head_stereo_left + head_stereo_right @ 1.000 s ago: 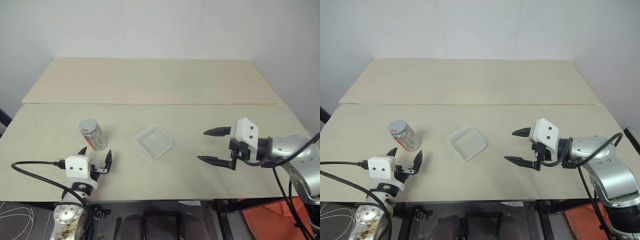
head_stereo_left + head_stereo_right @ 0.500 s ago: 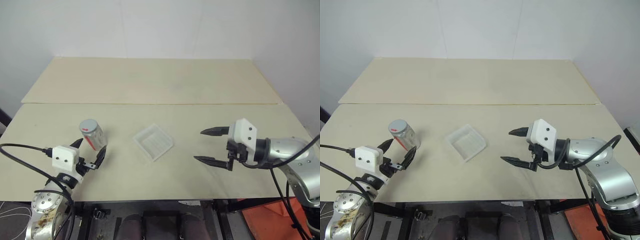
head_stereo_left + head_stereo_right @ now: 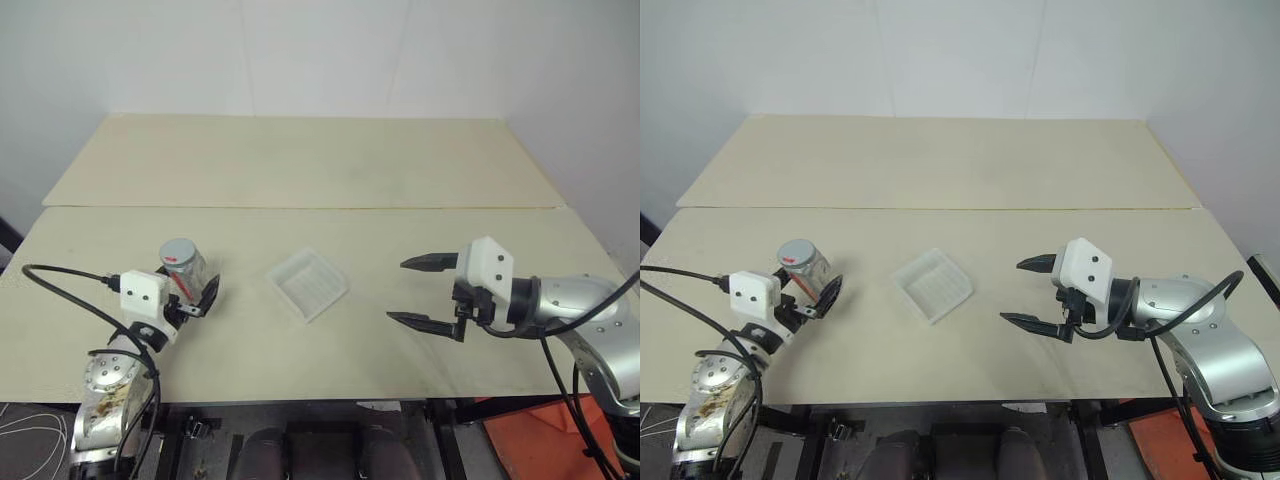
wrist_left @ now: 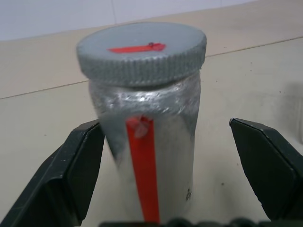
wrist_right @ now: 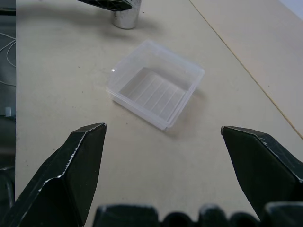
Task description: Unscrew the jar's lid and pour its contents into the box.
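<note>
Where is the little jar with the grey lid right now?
The jar stands on the table's left side, between the left hand's open fingers, left of the clear box.

Head pair looks down over table (image 3: pixel 320 160); wrist views close, level.

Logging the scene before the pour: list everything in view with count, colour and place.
jar: one, silvery-clear with a red stripe, upright on the table's left part, between the left gripper's open fingers.
lid: one, grey, screwed on the jar.
box: one, translucent whitish, table centre, right of the jar.
table: one, pale beige.
left gripper: one, black fingers, open around the jar.
right gripper: one, black fingers, open, above the table, right of the box.
</note>
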Tool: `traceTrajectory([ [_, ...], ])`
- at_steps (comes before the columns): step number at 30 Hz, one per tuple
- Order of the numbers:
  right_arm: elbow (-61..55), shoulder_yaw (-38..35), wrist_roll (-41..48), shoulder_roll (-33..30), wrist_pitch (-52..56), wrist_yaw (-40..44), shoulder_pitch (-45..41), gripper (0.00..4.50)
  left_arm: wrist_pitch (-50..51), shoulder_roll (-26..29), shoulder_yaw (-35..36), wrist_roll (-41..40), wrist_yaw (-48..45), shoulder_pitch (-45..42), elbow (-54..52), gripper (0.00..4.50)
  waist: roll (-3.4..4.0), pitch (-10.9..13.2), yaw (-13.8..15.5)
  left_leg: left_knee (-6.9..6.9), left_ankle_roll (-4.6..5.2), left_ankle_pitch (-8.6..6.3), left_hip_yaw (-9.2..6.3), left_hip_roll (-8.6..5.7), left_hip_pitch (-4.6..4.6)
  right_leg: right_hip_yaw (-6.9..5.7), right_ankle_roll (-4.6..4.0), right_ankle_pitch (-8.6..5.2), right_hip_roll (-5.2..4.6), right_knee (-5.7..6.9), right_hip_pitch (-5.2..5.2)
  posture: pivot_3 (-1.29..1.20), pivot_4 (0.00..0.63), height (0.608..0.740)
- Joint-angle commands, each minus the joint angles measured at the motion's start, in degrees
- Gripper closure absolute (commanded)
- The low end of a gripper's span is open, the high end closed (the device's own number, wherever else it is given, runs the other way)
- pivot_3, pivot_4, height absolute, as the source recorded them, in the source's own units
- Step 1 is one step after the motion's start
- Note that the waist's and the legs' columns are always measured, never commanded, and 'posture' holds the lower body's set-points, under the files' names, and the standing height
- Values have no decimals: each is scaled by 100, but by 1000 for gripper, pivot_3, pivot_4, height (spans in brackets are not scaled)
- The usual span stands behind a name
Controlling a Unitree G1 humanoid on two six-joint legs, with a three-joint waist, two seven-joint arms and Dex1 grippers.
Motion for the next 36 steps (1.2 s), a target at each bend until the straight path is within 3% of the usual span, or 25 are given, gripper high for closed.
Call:
traceTrajectory([
  [1,-197,-202,63,-77,3,-83,-42,0,-174,12,-18,135,116,-237,155,16,0,0,-2,0,0,0,0,0,0,1,0,0,0,0,1,0,150,740],
  [10,-305,-234,107,-102,44,-156,32,0,-550,-102,-221,379,185,-486,551,16,0,0,-4,0,0,0,0,0,0,1,2,1,-1,0,1,0,150,740],
  [13,-344,-224,111,-100,53,-187,46,0,-698,-149,-235,459,267,-594,671,613,0,0,-1,0,0,0,0,0,0,0,2,2,-1,0,1,0,150,740],
  [20,-485,-204,139,-54,113,-285,96,0,-869,-164,-235,534,355,-664,876,2558,0,0,-4,0,0,0,-1,0,0,0,3,2,-3,0,1,0,150,740],
  [24,-587,-187,175,-10,137,-339,99,0,-772,-131,-270,456,273,-751,820,2557,0,0,-3,0,0,0,-1,0,1,-1,3,2,-3,0,2,0,150,740],
  [28,-561,-80,345,244,258,-510,-305,0,105,142,-407,-373,-535,-1051,201,2557,-1,1,-6,1,0,1,-1,0,-2,-2,3,3,-2,2,1,0,150,740],
  [32,-279,135,803,722,584,-590,-1212,0,1509,752,-367,-1686,-1629,-1829,27,2557,-6,5,-16,6,-7,5,-5,1,-5,-7,1,4,5,6,-4,0,150,740],
  [36,187,498,1174,1384,999,-726,-2268,0,2171,1338,-906,-2139,-3173,-2626,491,2557,-5,6,-63,6,-6,5,-3,-2,-2,-5,2,3,12,6,-1,0,150,740],
])
